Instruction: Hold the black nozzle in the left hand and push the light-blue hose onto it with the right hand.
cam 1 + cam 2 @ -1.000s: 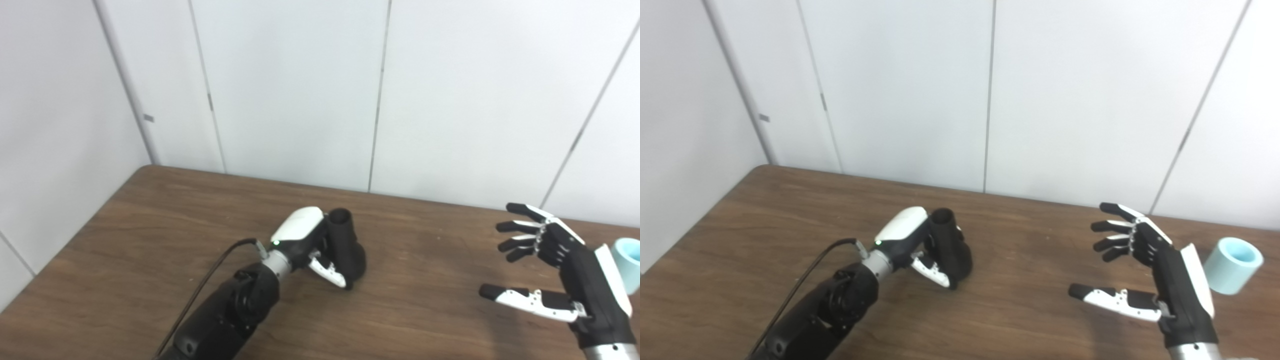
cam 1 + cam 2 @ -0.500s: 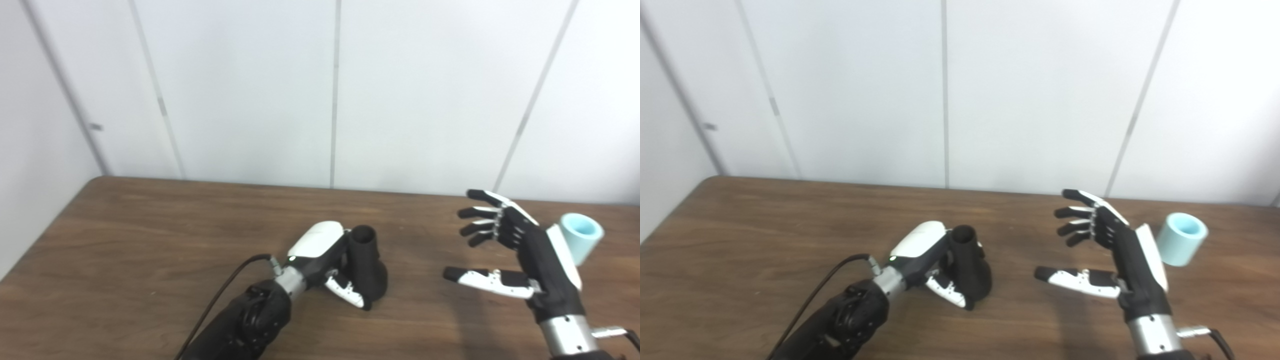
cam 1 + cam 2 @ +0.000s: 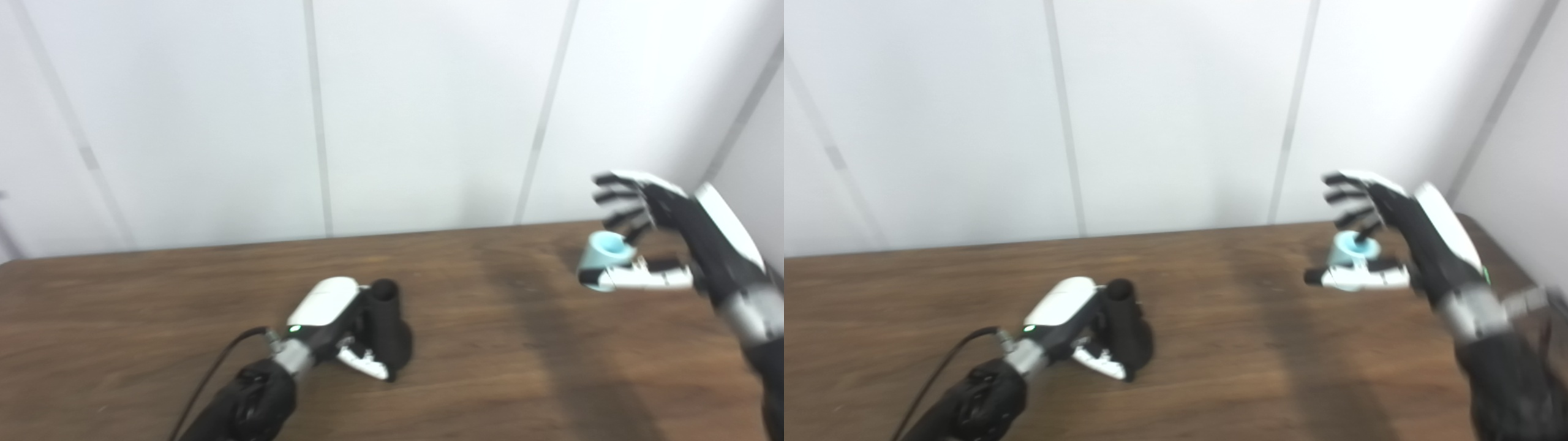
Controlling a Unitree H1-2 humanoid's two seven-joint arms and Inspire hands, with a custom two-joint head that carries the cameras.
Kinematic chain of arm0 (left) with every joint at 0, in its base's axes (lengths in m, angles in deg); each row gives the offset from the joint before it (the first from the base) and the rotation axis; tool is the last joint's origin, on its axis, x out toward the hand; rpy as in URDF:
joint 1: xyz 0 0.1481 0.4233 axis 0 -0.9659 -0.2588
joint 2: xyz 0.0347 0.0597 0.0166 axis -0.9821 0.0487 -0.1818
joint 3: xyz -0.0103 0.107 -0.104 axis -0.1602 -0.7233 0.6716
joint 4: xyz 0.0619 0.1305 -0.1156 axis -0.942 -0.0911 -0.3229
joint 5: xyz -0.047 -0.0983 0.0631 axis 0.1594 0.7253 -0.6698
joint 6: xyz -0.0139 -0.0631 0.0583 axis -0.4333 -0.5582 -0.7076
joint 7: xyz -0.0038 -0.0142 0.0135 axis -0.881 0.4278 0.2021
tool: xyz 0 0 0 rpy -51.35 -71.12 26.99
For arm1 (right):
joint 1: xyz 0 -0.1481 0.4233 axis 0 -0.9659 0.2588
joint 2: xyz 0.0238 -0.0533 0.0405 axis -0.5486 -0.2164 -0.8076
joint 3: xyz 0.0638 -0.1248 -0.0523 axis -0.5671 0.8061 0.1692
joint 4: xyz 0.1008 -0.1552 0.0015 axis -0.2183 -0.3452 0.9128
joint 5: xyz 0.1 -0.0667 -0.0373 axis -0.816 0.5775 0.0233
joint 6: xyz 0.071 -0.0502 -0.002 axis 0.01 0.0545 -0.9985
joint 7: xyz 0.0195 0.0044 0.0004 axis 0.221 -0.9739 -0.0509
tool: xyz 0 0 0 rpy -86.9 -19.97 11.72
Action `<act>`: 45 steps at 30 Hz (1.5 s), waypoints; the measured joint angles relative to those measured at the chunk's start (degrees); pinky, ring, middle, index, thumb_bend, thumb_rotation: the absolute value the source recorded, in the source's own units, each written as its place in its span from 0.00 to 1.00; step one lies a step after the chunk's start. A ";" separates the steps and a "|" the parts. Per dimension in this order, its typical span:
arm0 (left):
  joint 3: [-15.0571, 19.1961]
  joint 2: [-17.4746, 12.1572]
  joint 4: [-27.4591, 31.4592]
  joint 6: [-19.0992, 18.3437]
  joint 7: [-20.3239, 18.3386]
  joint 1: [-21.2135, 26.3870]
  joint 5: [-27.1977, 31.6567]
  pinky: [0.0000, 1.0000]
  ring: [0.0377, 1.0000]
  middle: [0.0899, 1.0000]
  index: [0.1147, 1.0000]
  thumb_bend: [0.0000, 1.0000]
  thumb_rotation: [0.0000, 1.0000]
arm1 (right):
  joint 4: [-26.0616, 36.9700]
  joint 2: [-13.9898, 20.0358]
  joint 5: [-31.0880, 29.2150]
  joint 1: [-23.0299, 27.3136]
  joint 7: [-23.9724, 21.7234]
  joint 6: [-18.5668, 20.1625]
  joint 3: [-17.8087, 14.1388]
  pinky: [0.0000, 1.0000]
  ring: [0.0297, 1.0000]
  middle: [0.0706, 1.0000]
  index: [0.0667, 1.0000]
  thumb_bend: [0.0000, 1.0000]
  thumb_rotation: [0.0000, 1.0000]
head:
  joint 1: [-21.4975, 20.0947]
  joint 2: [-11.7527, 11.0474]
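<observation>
The black nozzle [image 3: 386,327] stands upright on the brown table [image 3: 153,318], narrow open end up. My left hand [image 3: 334,318] is shut around it from the left, thumb across its base; it also shows in the right eye view [image 3: 1069,324]. The light-blue hose [image 3: 603,254], a short tube, lies on the table at the far right with its opening up. My right hand [image 3: 664,245] is open, fingers spread, raised above and in front of the hose without gripping it; the thumb crosses in front of the hose. The picture is blurred.
White wall panels [image 3: 429,110] rise directly behind the table's far edge. A side wall [image 3: 1519,165] closes in at the right, near the table's right corner. A black cable [image 3: 208,386] runs along my left forearm.
The camera has swung to the right, so the whole picture shifted. My right hand has lifted and moved back and right, from beside the hose to above and in front of it. My left hand still holds the nozzle.
</observation>
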 measured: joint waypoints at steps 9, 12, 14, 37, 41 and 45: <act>-1.08 -1.22 -1.58 2.32 1.25 0.80 -0.17 0.41 0.42 0.35 0.44 0.52 0.00 | -10.65 -2.99 16.22 10.44 -22.99 0.17 -3.77 0.59 0.73 0.82 0.80 0.86 0.10 | -6.52 -3.34; -1.17 -1.55 -2.21 3.83 1.67 1.01 -0.16 0.44 0.42 0.36 0.44 0.52 0.00 | -15.76 -2.22 22.59 14.14 -26.23 0.24 -2.93 0.68 0.79 0.85 0.82 0.85 0.10 | -9.14 -5.09; -1.13 -1.82 -2.66 4.76 2.13 1.03 -0.07 0.45 0.43 0.38 0.44 0.52 0.00 | -17.88 -1.85 24.85 16.16 -28.46 0.20 -2.19 0.72 0.81 0.86 0.84 0.84 0.10 | -10.12 -5.63; -0.90 -3.12 -5.57 9.33 5.72 0.61 1.81 0.39 0.42 0.37 0.43 0.52 0.00 | -46.42 -0.77 20.15 20.13 -18.81 0.19 9.25 0.87 0.95 1.00 0.97 0.92 0.14 | -12.14 -7.03; -0.90 -3.15 -5.57 9.34 5.71 0.61 1.94 0.38 0.41 0.36 0.43 0.52 0.00 | -49.58 -0.55 19.57 21.41 -17.19 0.19 11.87 0.93 0.98 1.00 0.98 0.94 0.16 | -12.05 -6.95; -0.90 -3.15 -5.57 9.34 5.71 0.61 2.01 0.38 0.41 0.38 0.43 0.53 0.00 | -52.08 -0.48 19.94 21.57 -13.09 -0.69 15.48 0.93 0.93 0.95 0.95 0.94 0.17 | -11.88 -6.95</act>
